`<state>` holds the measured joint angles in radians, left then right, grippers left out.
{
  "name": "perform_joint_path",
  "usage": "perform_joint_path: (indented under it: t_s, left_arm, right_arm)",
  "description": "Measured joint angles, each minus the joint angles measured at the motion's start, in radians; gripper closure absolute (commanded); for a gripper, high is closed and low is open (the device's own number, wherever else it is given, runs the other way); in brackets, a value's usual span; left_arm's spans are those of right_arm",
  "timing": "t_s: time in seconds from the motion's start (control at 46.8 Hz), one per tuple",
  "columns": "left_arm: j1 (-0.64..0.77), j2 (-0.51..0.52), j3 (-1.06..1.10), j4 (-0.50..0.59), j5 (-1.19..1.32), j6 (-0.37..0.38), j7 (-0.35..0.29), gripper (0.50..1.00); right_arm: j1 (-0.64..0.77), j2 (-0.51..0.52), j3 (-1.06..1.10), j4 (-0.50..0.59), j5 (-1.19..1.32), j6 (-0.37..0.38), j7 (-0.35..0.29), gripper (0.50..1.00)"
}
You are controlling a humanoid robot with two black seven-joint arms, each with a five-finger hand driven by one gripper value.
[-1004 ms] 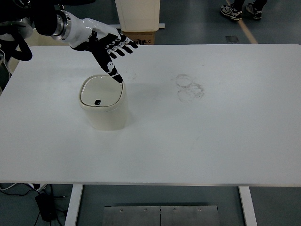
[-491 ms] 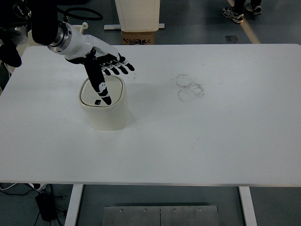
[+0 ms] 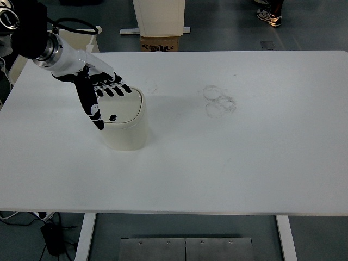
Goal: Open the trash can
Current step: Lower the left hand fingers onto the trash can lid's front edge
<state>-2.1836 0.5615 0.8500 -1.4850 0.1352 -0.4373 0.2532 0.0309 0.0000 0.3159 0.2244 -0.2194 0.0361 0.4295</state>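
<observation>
The left hand (image 3: 97,92) sits over the trash can (image 3: 123,124), fingers spread and grasping nothing. Its thumb (image 3: 90,106) points down toward six o'clock along the can's left rim, while four black-tipped fingers (image 3: 115,89) fan toward three o'clock across the far edge of the lid (image 3: 120,111). Whether any fingertip actually presses the lid is hard to make out; the hand covers the lid's left and far parts. The small dark button (image 3: 113,117) shows just right of the thumb tip.

The arm comes from eleven o'clock, its dark upper section cut off by the frame's corner.

Half a second back, the thumb lay across the lid's middle, tip near the button; now the whole hand has slid toward nine o'clock. The can has not moved and the lid looks shut.

The can is cream, smooth plastic, a rounded square, on the left part of a matte white table (image 3: 244,152). Faint ring stains (image 3: 218,100) mark the tabletop toward two o'clock of the can.
</observation>
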Motion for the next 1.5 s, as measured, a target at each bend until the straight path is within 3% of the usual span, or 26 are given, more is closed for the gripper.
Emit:
perform_joint_path:
  t_s: [1.495]
  left_arm:
    - [0.122,-0.020,0.003,0.029,0.018,0.019,0.000,0.500]
  right_arm:
    - [0.000,0.000,0.000,0.000,0.002,0.000,0.000,0.507]
